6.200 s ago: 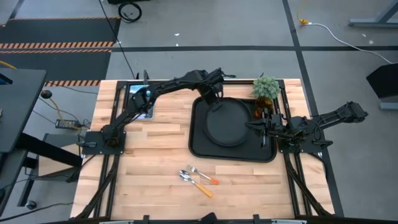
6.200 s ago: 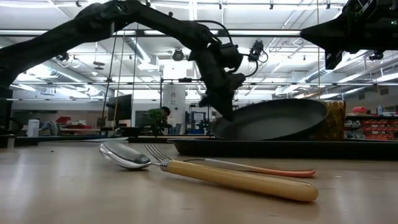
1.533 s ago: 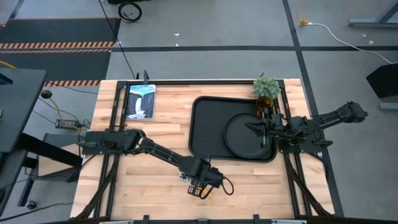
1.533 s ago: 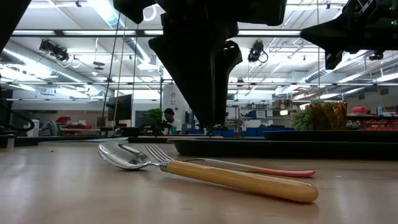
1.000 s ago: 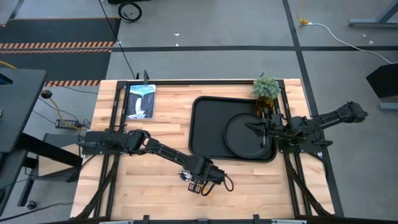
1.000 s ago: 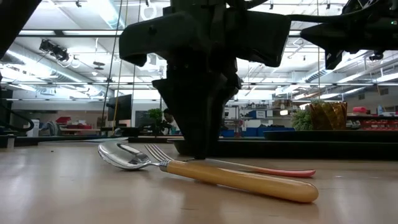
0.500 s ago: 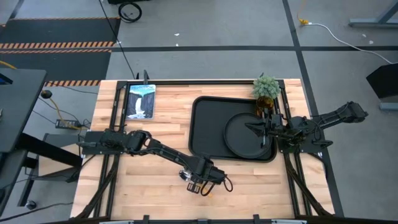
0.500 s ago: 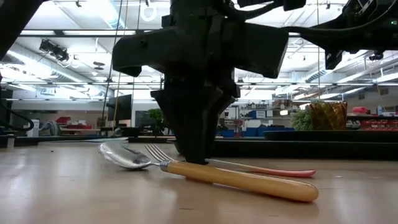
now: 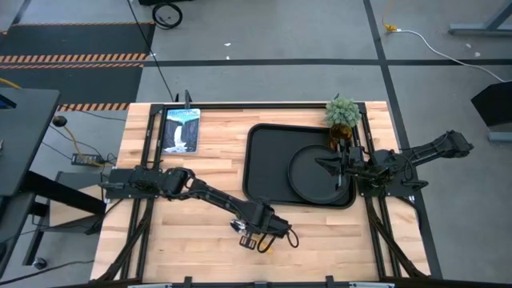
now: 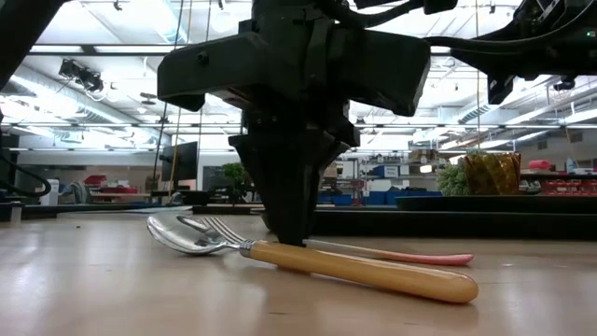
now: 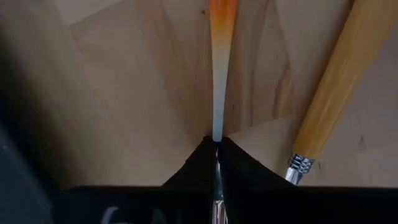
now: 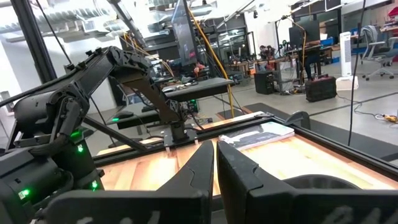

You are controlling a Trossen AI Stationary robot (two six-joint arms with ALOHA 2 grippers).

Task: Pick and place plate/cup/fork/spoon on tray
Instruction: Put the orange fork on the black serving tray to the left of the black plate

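Note:
The fork (image 11: 219,74), with its orange handle, and the spoon (image 11: 333,93), with its yellow handle, lie side by side on the wooden table near its front edge; both also show in the low view, the fork (image 10: 401,255) behind the spoon (image 10: 354,268). My left gripper (image 9: 258,238) is down on them and shut on the fork. The black round plate (image 9: 314,172) lies in the black tray (image 9: 260,164). The amber cup (image 10: 492,174) stands at the tray's far right corner. My right gripper (image 9: 322,165) hovers shut over the plate. My left gripper pinches the fork's thin silver stem (image 11: 217,127) between its two fingertips, just where the orange handle fades to metal. The fingers come from above, pointing down, one on each side of the stem. The fork lies flat on the table.
A fuzzy green plant (image 9: 342,112) stands by the tray's far right corner next to the cup. A picture card (image 9: 181,130) lies at the table's far left. The spoon's handle lies close beside my left fingers.
My left gripper has come down the last bit onto the fork, its fingertips now at table level beside the spoon's handle. The fork and spoon lie where they were.

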